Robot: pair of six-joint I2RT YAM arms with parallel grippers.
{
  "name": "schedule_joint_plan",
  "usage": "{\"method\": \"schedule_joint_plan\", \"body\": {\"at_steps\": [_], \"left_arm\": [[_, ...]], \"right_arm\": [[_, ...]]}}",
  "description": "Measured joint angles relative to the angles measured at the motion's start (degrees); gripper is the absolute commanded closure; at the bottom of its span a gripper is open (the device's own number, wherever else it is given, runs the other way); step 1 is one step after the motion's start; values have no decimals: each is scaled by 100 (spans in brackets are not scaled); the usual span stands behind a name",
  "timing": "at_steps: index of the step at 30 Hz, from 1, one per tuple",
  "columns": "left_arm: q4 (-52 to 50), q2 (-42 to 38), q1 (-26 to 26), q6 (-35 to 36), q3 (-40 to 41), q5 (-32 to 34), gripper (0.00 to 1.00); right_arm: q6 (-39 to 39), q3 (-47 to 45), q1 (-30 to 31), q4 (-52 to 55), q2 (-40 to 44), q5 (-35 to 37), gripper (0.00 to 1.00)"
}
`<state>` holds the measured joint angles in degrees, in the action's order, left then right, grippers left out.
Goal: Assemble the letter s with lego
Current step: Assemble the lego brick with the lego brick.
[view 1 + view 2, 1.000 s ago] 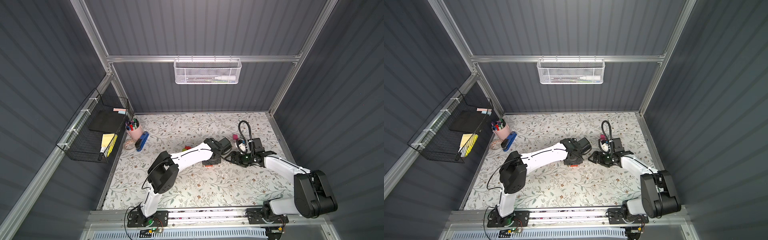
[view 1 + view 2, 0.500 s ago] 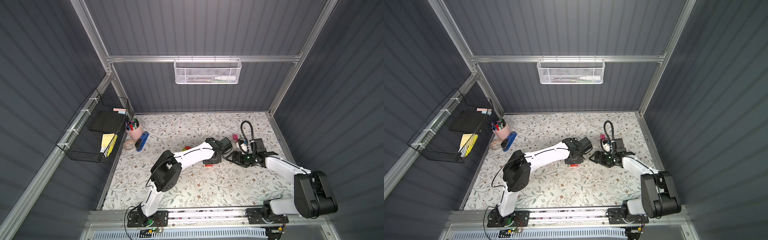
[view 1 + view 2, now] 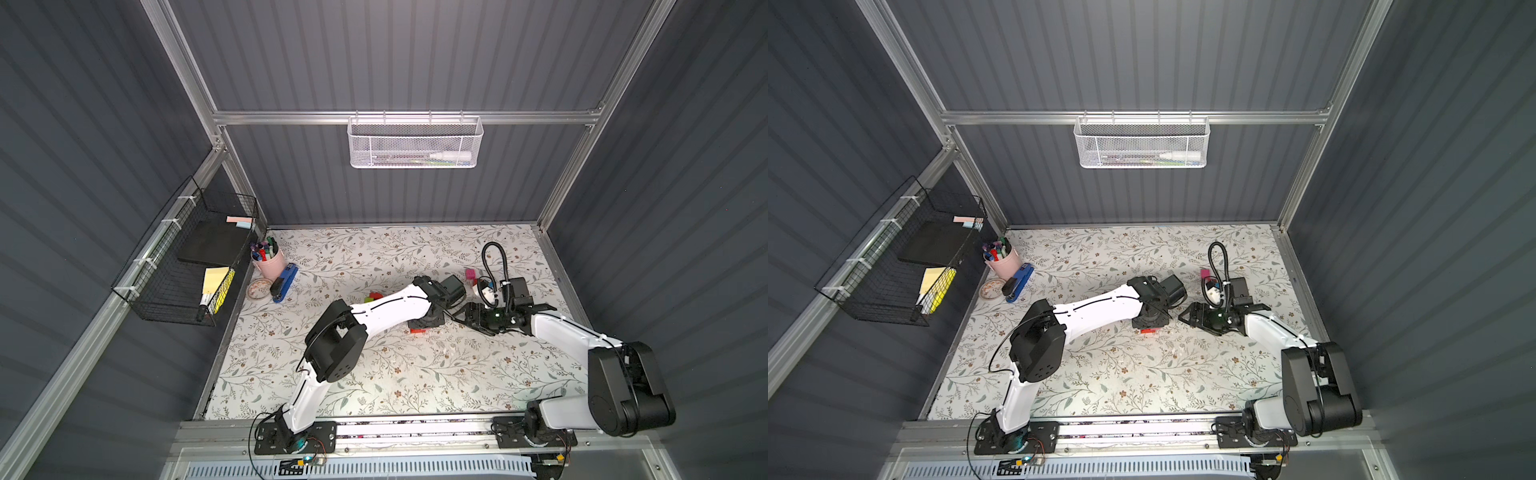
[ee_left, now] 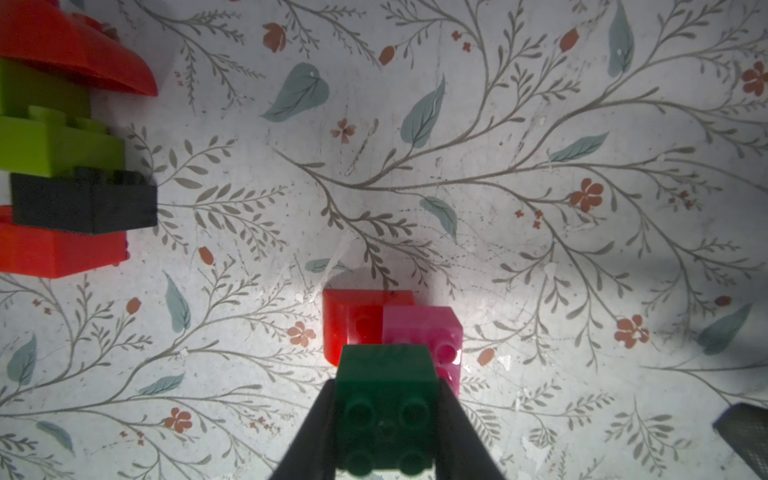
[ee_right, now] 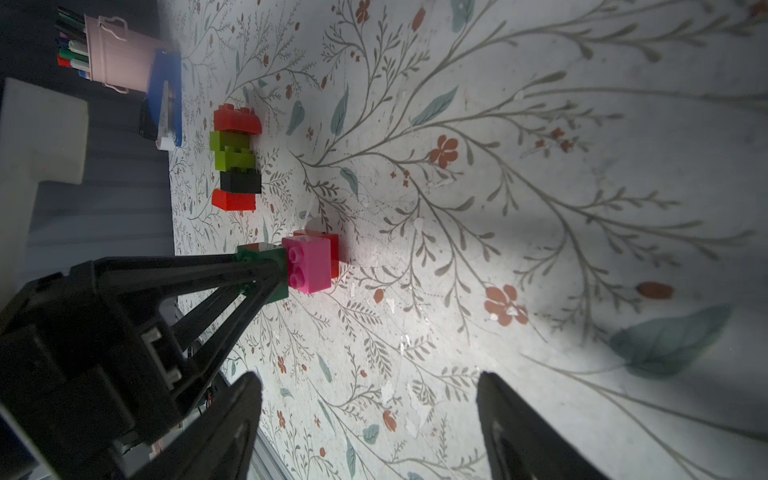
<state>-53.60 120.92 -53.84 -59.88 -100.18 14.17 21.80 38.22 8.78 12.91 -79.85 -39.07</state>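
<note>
My left gripper (image 4: 386, 390) is shut on a dark green lego brick (image 4: 384, 370), studs toward the wrist camera. The brick presses against a pink brick (image 4: 432, 332) and a red brick (image 4: 353, 320) that stand together on the table. In both top views the left gripper (image 3: 426, 322) hides them except a red edge (image 3: 1148, 331). A joined row of red, lime and black bricks (image 5: 237, 158) lies further left. My right gripper (image 5: 368, 382) is open and empty, just right of the left gripper (image 3: 1150, 322). Another pink brick (image 3: 470, 274) lies behind the right wrist.
A pink pen cup (image 3: 268, 259), a blue stapler (image 3: 284, 282) and a tape roll (image 3: 257, 289) sit at the table's left edge. A black wire basket (image 3: 183, 266) hangs on the left wall and a white mesh basket (image 3: 415, 141) on the back wall.
The left arm's elbow has shifted slightly. Both grippers stay where they were, the left still shut on the green brick.
</note>
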Motion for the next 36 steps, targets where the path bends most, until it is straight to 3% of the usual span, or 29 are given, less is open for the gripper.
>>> {"method": "schedule_joint_plan", "body": {"at_steps": [19, 36], "left_arm": [[127, -13, 0, -232, 136, 203, 76], [424, -129, 120, -181, 398, -61, 74]], "right_arm": [[-15, -9, 0, 0, 0, -9, 17], [-13, -9, 0, -2, -2, -96, 17]]}}
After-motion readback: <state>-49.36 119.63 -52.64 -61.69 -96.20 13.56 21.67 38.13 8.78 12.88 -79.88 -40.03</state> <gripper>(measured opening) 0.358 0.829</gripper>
